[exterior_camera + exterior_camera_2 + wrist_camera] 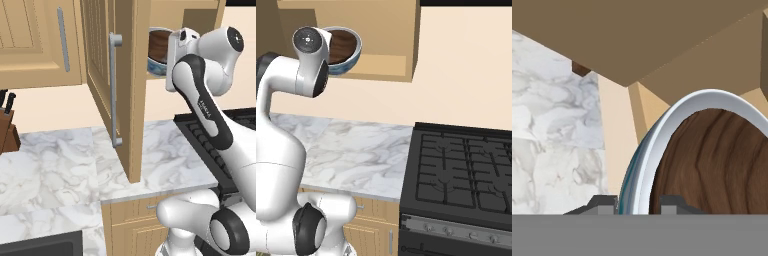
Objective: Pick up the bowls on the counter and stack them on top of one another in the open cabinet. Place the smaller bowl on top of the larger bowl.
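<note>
Inside the open cabinet (386,65), the larger bowl (352,61) sits tilted at the shelf's front edge with the smaller bowl (340,46) nested in it, the dark brown wood-grain interior facing outward. From the left base view both bowls are partly hidden: the cabinet door (107,75) with its long grey bar handle (114,90) covers their left side, and the robot's wrist covers their right.

Along the hand view, the gripper (639,204) has one finger on each side of the larger bowl's (662,145) white rim, which passes between the tips; the jaws are clamped on that rim. Only the tops of the fingertips (603,204) show above the lower edge, so the contact faces are cut off. The smaller bowl (722,165) is cropped at the right and bottom.

Small white lettering runs along the black band on the arm's forearm in the left base view but is too small to read. The counter (65,160) lies below, with a knife block (7,130) cut off at the left edge and a black stove (461,170) beside the marble.
</note>
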Robot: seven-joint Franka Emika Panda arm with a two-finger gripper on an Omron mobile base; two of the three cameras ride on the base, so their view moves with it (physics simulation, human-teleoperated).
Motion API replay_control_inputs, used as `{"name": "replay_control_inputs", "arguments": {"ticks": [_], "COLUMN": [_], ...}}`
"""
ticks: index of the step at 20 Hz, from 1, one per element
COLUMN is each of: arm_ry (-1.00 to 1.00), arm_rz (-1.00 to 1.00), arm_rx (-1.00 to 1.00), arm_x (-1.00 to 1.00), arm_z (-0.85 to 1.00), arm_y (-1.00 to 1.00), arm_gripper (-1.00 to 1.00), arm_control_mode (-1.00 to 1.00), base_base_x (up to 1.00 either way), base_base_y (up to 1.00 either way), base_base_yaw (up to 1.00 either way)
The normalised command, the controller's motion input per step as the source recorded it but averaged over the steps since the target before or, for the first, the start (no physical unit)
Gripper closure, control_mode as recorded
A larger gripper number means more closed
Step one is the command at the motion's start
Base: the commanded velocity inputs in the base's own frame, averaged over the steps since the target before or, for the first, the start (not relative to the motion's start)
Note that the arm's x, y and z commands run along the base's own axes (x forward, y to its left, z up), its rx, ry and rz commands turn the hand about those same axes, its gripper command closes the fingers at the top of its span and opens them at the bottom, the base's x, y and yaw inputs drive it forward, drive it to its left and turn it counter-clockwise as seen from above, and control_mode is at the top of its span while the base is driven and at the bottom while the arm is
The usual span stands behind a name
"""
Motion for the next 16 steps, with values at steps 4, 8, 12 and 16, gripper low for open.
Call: {"name": "replay_control_inputs", "arguments": {"ticks": [4, 8, 12, 16], "arm_ry": [0.00, 0.00, 0.00, 0.00], "arm_rz": [0.00, 0.00, 0.00, -0.01], "arm_rx": [0.00, 0.00, 0.00, 0.00], "arm_x": [0.23, 0.26, 0.26, 0.26], "arm_z": [0.00, 0.00, 0.00, 0.00], "arm_y": [0.00, 0.00, 0.00, 0.00], "arm_gripper": [1.00, 1.00, 1.00, 1.00], "arm_control_mode": [-1.00, -1.00, -1.00, -1.00], "base_base_x": [0.00, 0.00, 0.00, 0.00], "base_base_y": [0.00, 0.00, 0.00, 0.00], "base_base_yaw": [0.00, 0.00, 0.00, 0.00]}}
